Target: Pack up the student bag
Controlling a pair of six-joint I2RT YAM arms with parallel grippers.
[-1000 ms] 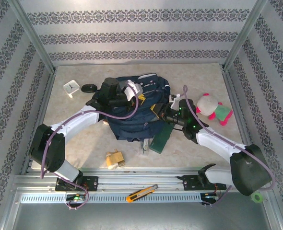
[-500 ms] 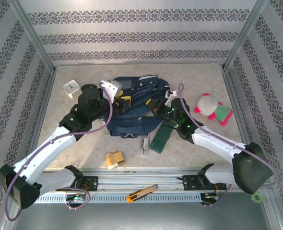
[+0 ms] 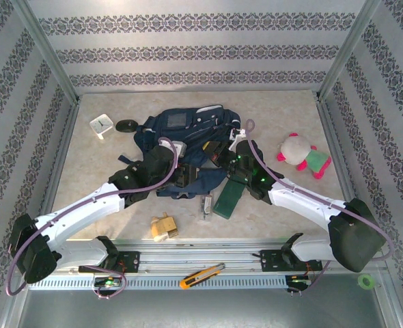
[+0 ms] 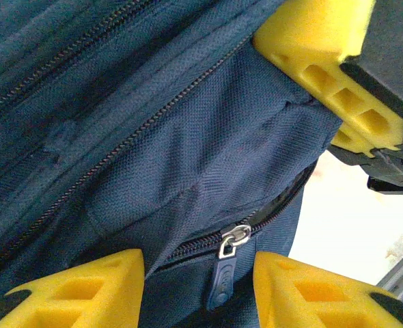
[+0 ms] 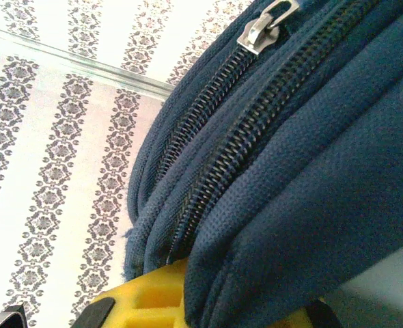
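Table (image 3: 283,113), walled on three sides. The student bag (image 3: 160,133) lies flat at its centre, grey patch towards the far wall; it also shows up close on the left wrist (image 4: 208,137) and right wrist (image 5: 311,171) cameras.

Left gripper (image 3: 182,175) is at the bag's near edge. Its jaws are roughly half apart and hold nothing – on the wrist camera both yellow fingers (image 4: 85,287) sit clear of the fabric, with the metal zipper pull (image 4: 233,242) in the gap between them.

Right gripper (image 3: 223,156) is at the bag's right side, jaws closed and pinching a fold of the bag's fabric. On its wrist camera the navy cloth drapes over one yellow finger (image 5: 154,294), and the left wrist camera shows the cloth pulled taut to that finger (image 4: 324,61).

Smaller items, bag outwards:
- flat green item (image 3: 227,198) touching the bag's near right edge, partly under the right arm
- plush toy (image 3: 298,152), well right of the bag
- wooden block (image 3: 163,227), near edge, apart from the bag
- small white square item (image 3: 101,125) and black item (image 3: 126,126), left of the bag
- yellow utility knife (image 3: 201,275) on the front rail
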